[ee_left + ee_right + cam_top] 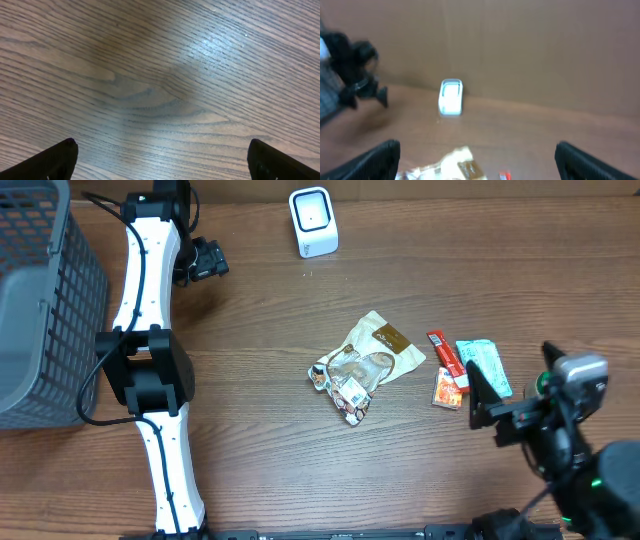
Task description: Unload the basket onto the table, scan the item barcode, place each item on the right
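Observation:
Several snack items lie on the wooden table: a cream and clear bag (365,363) in the middle, with a red packet (445,355), a small orange packet (447,390) and a teal packet (482,364) to its right. The white barcode scanner (313,222) stands at the back. My right gripper (485,402) hovers open just right of the packets, holding nothing. Its wrist view shows the scanner (451,96) ahead and the bag (455,167) low between its fingers. At the back left my left gripper (208,260) is open over bare wood (160,90), far from the items.
A grey mesh basket (40,310) stands at the left edge of the table. The left arm's white links (150,370) stretch along the left side from front to back. The left arm's black gripper (357,70) appears at the left in the right wrist view.

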`<state>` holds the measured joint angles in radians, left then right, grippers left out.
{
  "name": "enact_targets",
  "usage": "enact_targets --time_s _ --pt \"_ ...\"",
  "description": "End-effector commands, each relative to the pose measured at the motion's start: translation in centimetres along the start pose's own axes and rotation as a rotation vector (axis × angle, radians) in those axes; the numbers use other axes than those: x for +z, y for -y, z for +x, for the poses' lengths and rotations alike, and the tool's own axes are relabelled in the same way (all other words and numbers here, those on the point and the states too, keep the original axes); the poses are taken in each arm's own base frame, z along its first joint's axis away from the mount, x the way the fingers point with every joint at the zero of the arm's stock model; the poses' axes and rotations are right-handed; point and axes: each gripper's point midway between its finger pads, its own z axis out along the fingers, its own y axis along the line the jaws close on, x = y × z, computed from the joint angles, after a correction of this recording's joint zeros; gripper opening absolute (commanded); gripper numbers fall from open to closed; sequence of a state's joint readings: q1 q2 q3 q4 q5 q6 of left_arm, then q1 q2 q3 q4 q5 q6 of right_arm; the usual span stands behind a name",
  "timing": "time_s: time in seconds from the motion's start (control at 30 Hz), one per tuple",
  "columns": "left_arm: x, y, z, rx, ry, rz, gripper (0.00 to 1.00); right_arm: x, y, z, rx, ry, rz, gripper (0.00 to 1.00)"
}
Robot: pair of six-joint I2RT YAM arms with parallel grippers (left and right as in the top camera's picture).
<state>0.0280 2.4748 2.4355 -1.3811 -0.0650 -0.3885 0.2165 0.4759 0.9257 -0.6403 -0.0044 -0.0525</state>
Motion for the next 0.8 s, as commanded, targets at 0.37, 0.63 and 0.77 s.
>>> enact_targets --time_s 0.37,0.63,0.77 --pt "0.4 0.0 -0.1 0.010 0.001 -0.013 1.00 1.0 0.6 5.8 -0.037 0.506 0.000 1.00" --pt "0.5 0.0 -0.1 0.010 0.000 -0.014 1.00 1.5 0.9 8.7 -0.015 0.508 0.004 1.00" --pt "0.5 0.0 -0.1 0.010 0.000 -0.014 1.00 2.7 1.1 11.2 0.022 0.430 -0.001 1.00"
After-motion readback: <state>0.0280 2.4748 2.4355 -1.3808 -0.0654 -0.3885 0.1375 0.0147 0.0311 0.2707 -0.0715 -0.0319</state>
